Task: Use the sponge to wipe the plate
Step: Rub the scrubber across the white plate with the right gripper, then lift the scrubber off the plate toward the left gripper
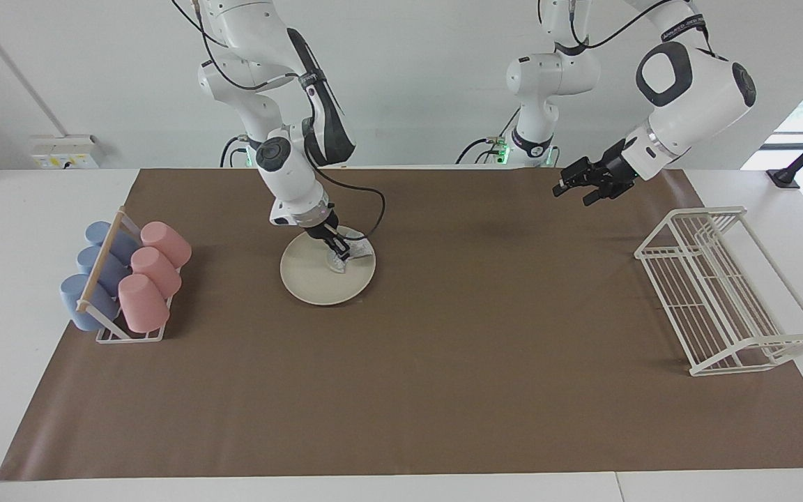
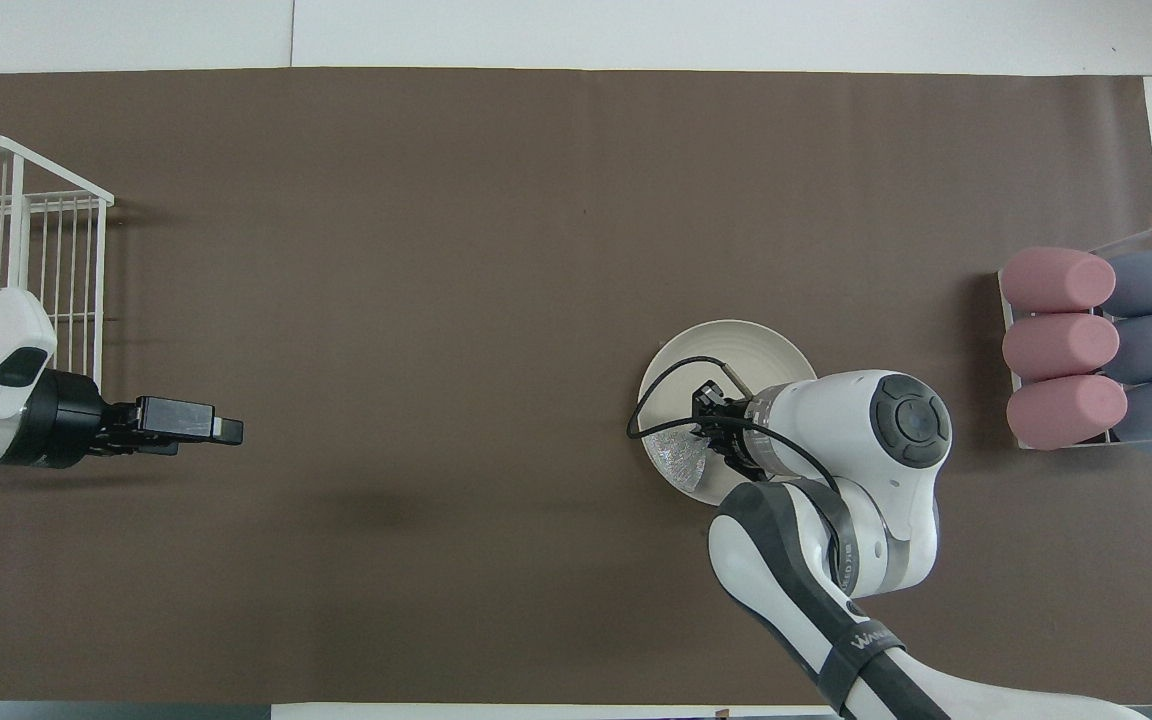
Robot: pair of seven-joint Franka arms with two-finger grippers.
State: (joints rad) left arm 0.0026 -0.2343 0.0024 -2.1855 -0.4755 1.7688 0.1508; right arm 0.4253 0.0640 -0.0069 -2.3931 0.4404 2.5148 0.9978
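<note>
Pressing a wrinkly silvery sponge (image 1: 351,252) onto the round cream plate (image 1: 318,277).

Bright, even light throughout, both views sharp, soft faint shadows on the brown mat (image 1: 443,362).

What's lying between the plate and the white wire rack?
Nothing: only bare brown mat lies between the plate and the white wire rack, clearest in the facing view.
</note>
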